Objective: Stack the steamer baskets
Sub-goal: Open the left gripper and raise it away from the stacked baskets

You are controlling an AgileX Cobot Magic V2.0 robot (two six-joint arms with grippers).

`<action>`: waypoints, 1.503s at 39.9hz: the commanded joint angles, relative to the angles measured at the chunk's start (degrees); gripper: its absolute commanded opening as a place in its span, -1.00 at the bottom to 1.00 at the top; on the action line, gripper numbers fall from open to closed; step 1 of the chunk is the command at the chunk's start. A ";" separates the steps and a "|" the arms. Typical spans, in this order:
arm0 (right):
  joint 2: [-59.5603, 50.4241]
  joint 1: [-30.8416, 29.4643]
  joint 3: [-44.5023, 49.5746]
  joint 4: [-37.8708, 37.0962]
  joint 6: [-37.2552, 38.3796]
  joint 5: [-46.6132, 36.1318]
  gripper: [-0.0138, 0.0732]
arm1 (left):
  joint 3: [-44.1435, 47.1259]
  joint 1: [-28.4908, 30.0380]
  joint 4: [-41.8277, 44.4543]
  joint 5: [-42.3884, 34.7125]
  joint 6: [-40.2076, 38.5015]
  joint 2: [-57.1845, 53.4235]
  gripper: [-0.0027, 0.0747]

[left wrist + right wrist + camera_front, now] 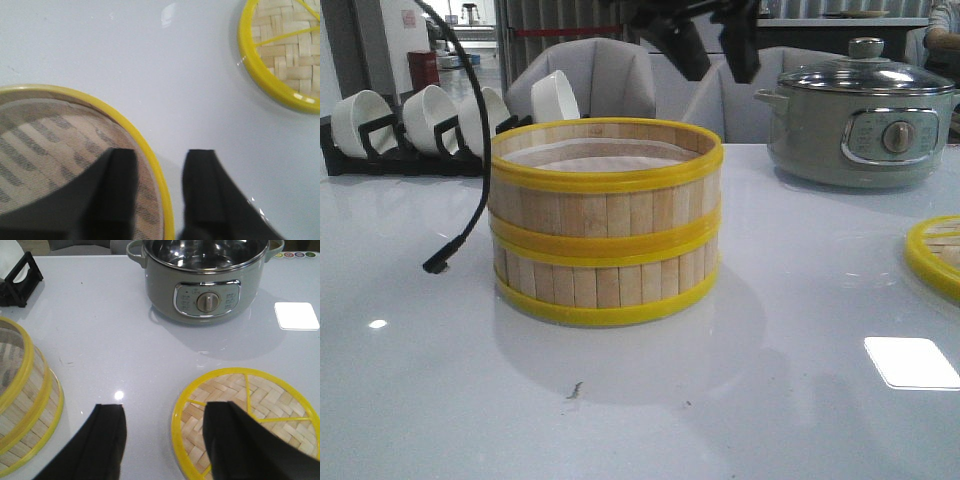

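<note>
Stacked steamer baskets (606,222) on glossy white table (440,400); both end effectors released

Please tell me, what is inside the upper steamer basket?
Inside the upper steamer basket lies a pale liner cloth with the slatted floor showing through; no food is visible. The left gripper fingers cover part of it. The lower tier's inside is hidden.

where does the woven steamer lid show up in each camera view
Front view: woven lid, cut off at the right edge, flat on the table.
Left wrist view: upper right corner.
Right wrist view: lower right, partly behind one finger.
Shared landmark: the stacked steamer baskets, in all three views.
</note>
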 commanded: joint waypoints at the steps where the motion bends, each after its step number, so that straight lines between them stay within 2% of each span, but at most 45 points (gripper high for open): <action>1: -0.59 -0.01 -2.38 0.36 -0.60 -4.02 0.39 | -3.58 2.43 0.52 -2.41 -1.06 -5.08 -0.70; 3: -0.59 -0.01 -2.38 0.36 -0.60 -3.93 0.39 | -3.86 3.99 0.52 -2.54 -1.22 -5.97 -0.64; 6: -0.59 -0.01 -2.38 0.36 -0.60 -3.86 0.39 | -3.98 7.52 0.96 -3.12 -2.82 -8.05 -0.71; 19: -0.56 -0.01 -2.38 0.36 -0.60 -3.75 0.39 | -3.47 23.95 0.96 -2.91 -3.67 -17.18 -0.71; 29: -0.56 -0.01 -2.38 0.41 -0.60 -3.35 0.39 | 3.26 34.27 2.38 -3.02 -3.67 -27.37 -0.71; 39: -0.56 -0.01 -2.38 0.40 -0.60 -3.28 0.39 | 19.47 42.65 4.49 -7.10 -3.67 -42.02 -0.71; 60: 1.26 0.10 -2.21 0.40 -0.60 -2.63 0.39 | 66.57 43.13 1.57 -23.73 -3.67 -72.53 -0.71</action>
